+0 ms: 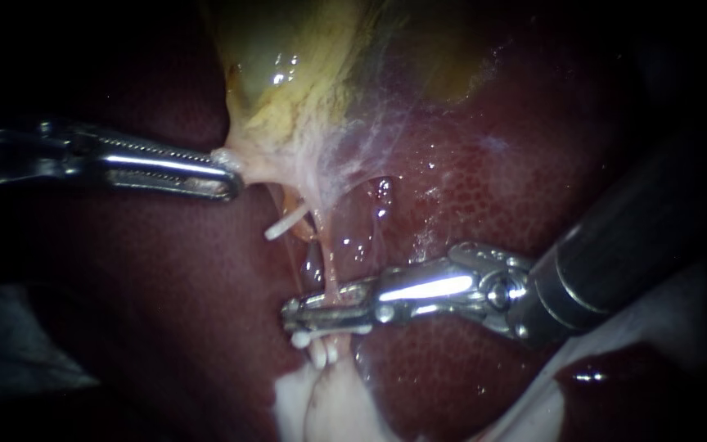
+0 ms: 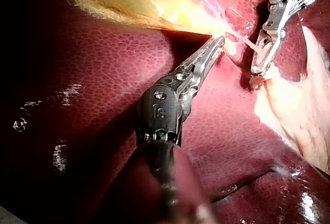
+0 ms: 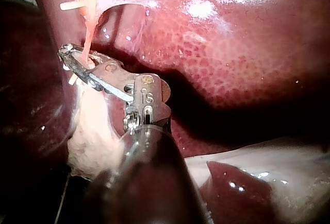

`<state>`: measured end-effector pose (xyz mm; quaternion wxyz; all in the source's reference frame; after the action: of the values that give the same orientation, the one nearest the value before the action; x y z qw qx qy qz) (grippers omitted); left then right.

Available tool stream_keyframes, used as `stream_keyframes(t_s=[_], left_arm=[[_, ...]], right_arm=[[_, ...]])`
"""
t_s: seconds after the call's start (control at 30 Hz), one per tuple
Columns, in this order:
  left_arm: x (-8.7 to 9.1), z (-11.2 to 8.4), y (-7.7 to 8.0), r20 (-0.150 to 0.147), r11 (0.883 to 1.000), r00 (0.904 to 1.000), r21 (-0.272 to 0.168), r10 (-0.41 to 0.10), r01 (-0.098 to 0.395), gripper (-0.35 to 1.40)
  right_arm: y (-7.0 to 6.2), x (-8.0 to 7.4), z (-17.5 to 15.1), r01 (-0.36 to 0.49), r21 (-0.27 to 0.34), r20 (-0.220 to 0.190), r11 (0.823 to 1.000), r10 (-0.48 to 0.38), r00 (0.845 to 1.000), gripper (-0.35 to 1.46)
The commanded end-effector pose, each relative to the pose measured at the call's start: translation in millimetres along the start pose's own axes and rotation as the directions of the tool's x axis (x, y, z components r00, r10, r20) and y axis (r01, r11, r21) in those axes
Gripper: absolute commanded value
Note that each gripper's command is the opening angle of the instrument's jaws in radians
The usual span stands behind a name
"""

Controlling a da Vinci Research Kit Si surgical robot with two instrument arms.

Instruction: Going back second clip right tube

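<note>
My left instrument [image 1: 231, 170] [image 2: 220, 41] reaches in from the left, its jaws shut on the pale lower end of the yellow gallbladder [image 1: 288, 74], holding it taut. Thin pink tubes run down from there. The right tube [image 1: 329, 266] [image 3: 87, 33] passes between the open jaws of my right instrument [image 1: 294, 315] [image 3: 68, 57], which lies across it. A white clip [image 1: 304, 337] [image 3: 72, 80] sits on the tube just below those jaws. Higher up, another white clip [image 1: 286, 222] [image 3: 69, 5] crosses the tubes.
Dark red liver [image 1: 493, 188] lies behind the tubes and on both sides. A pale fatty lump [image 1: 329, 401] lies where the tubes end. A whitish sheet [image 1: 664, 319] shows under the right shaft.
</note>
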<state>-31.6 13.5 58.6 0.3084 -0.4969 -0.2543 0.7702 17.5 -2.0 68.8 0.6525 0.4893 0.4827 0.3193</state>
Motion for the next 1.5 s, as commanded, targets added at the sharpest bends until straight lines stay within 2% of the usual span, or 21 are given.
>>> stream_keyframes(t_s=[0.03,0.13,0.23,0.3,0.43,0.6,0.77,0.87,1.0,1.17,1.33,1.5], left_arm=[[0.0,0.0,0.0,0.0,1.0,1.0,0.0,0.0,0.0,-0.35],[0.0,0.0,0.0,0.0,1.0,1.0,0.0,0.0,0.0,-0.35],[0.0,0.0,0.0,0.0,1.0,1.0,0.0,0.0,0.0,-0.35],[0.0,0.0,0.0,0.0,1.0,1.0,0.0,0.0,0.0,-0.35],[0.0,0.0,0.0,0.0,1.0,1.0,0.0,0.0,0.0,-0.35],[-0.1,0.0,0.0,0.0,1.0,1.0,0.0,0.0,0.0,-0.35],[-0.1,0.0,0.0,0.0,1.0,1.0,0.0,0.0,0.0,-0.35],[-0.1,0.0,0.0,0.0,1.0,1.0,0.0,0.0,0.0,-0.35],[-0.1,-0.1,0.0,0.0,1.0,1.0,0.0,0.0,0.0,-0.35],[-0.1,0.0,0.0,0.0,1.0,1.0,0.0,0.0,0.0,-0.35],[-0.2,0.0,0.0,0.0,1.0,1.0,0.0,0.001,-0.001,-0.35],[-0.2,0.0,0.0,0.0,1.0,1.0,0.001,0.001,-0.001,-0.35]], right_arm=[[0.0,0.0,0.2,-0.005,-0.01,-0.009,1.0,0.005,1.0,-0.17],[0.1,0.0,0.3,0.06,-0.026,-0.019,0.998,-0.061,0.998,0.25],[0.2,0.2,0.6,0.105,-0.065,-0.048,0.992,-0.109,0.993,0.41],[0.4,0.3,0.7,0.138,-0.089,-0.059,0.987,-0.143,0.988,0.45],[0.9,0.6,0.6,0.186,-0.144,-0.069,0.972,-0.197,0.978,0.48],[1.7,0.7,0.0,0.226,-0.225,0.001,0.948,-0.232,0.973,0.5],[1.9,0.6,-0.6,0.233,-0.255,0.002,0.939,-0.24,0.971,0.5],[1.7,0.4,-1.1,0.261,-0.253,0.011,0.932,-0.268,0.963,0.5],[0.7,0.5,-2.6,0.281,-0.245,0.017,0.928,-0.285,0.958,0.5],[-0.3,1.5,-4.1,0.271,-0.241,0.013,0.932,-0.276,0.961,0.5],[-0.6,1.6,-4.1,0.271,-0.234,0.015,0.934,-0.275,0.961,0.5],[-1.0,1.5,-3.5,0.284,-0.205,0.034,0.937,-0.283,0.958,0.5]])
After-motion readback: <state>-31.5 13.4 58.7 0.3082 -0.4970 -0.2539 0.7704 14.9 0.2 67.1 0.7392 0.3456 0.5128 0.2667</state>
